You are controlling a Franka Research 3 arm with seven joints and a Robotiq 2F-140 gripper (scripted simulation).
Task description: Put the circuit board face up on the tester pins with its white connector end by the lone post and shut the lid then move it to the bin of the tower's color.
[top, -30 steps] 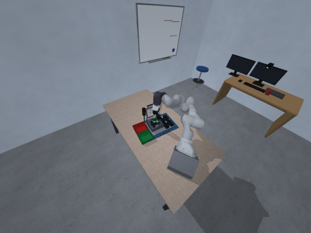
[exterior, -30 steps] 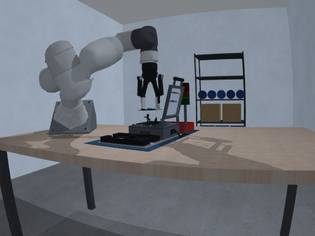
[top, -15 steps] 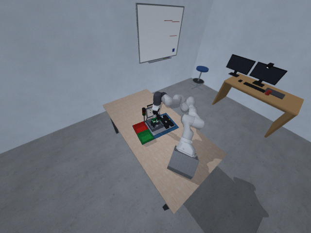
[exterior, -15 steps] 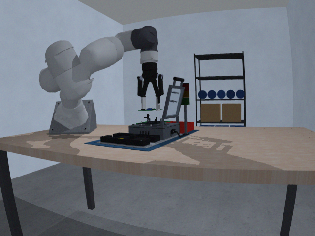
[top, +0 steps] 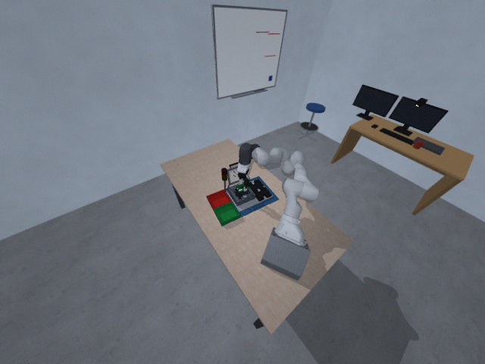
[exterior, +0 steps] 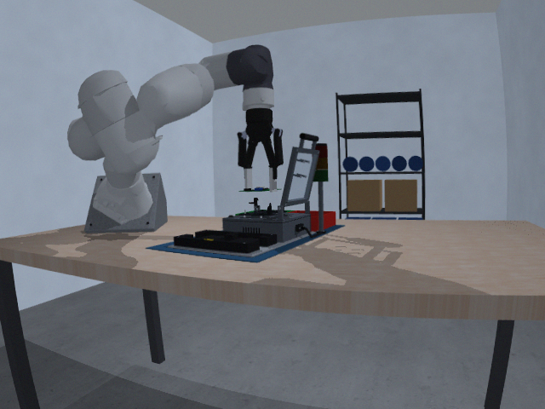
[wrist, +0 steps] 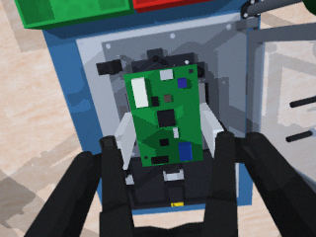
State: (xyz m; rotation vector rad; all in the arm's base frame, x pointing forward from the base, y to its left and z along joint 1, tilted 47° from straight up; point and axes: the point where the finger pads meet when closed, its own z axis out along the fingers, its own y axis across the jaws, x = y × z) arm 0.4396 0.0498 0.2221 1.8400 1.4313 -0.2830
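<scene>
One wooden table (exterior: 396,264) carries everything: the arm's grey pedestal (exterior: 156,185), a blue bench mat (exterior: 246,257), the black tray (exterior: 206,241), the grey tester (exterior: 264,227) with its lid (exterior: 299,175) raised, and the red bin (wrist: 197,4) and green bin (wrist: 74,12) beyond it. Above the tester's plate hangs the gripper (exterior: 261,180), clenched across the long edges of the green circuit board (wrist: 165,116), which rides level and well clear of the fixture. Its white connector (wrist: 139,92) points toward the bins. To seat the board well, I would first confirm that end faces the lone post near the hook, then descend straight and slowly, holding the board flat so both holes meet the pins, and nudge it against all three posts before releasing.
</scene>
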